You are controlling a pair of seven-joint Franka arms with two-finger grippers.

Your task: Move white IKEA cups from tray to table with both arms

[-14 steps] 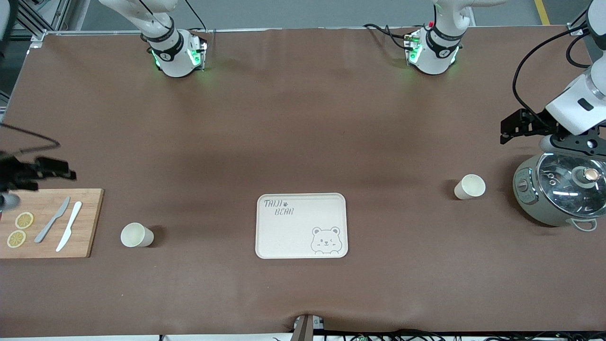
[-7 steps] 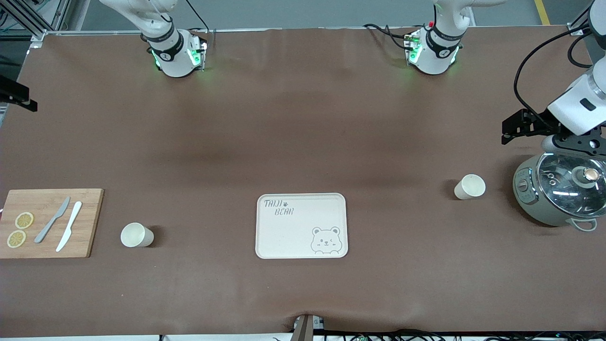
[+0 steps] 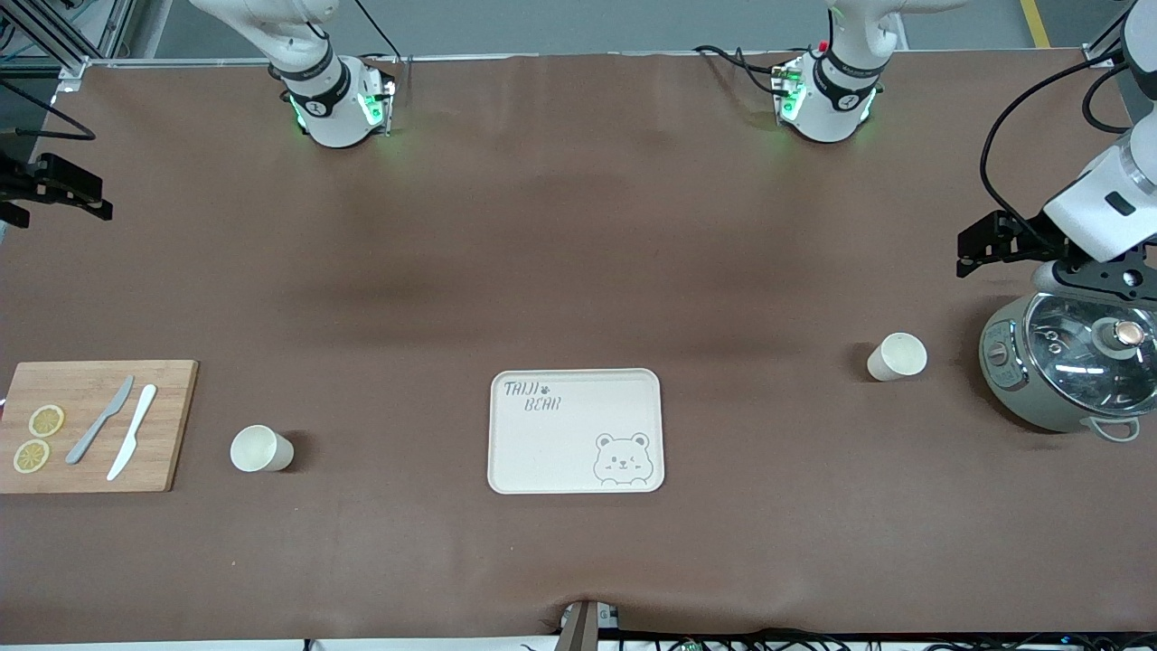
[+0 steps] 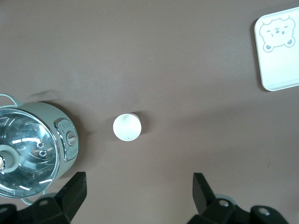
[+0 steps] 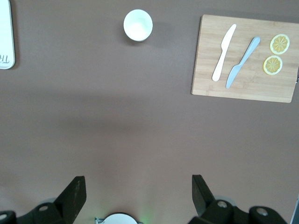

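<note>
The right arm reaches from its base out past its end of the table, and the right gripper [image 3: 54, 185] hangs high in the air at that table edge, pointing down. In the right wrist view its two fingers [image 5: 74, 193] stand wide apart with bare brown table [image 5: 140, 126] between them, holding nothing. The left arm bends down at its own end of the table, and the left gripper [image 3: 985, 244] hovers beside the grey-green pot [image 3: 1067, 362], over the table just past the pot's glass lid. Its fingers [image 4: 74, 186] are likewise spread wide and empty.

Nearest the front camera, one white cup [image 3: 260, 448] stands upright on the table between the cutting board [image 3: 172, 425] and the bear-printed tray [image 3: 576, 430]. On the board lie a grey knife [image 3: 99, 420], a white knife [image 3: 132, 432] and two lemon slices [image 3: 38, 438]. The other white cup [image 3: 898, 356] stands upright a little farther off, between the tray and the pot, apart from both. Neither cup is on the tray.
</note>
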